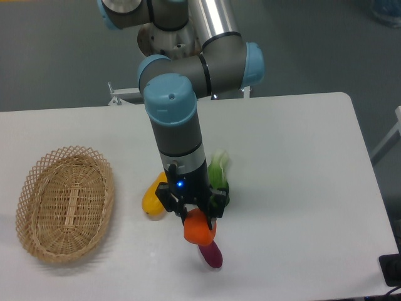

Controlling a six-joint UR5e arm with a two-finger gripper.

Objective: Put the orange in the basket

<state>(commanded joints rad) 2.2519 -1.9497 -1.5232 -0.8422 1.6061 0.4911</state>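
The small bright orange (199,229) sits between the fingers of my gripper (197,221), which is shut on it at the table's front middle. The fruit is held clear of the tabletop. The oval woven wicker basket (37,219) lies on the table at the far left, well apart from the gripper, and nothing shows inside it.
A purple oblong vegetable (211,254) lies just below the orange. A yellow elongated fruit (153,197) rests left of the gripper, and a pale green leafy vegetable (220,168) stands to its right behind the arm. The table's front edge is near.
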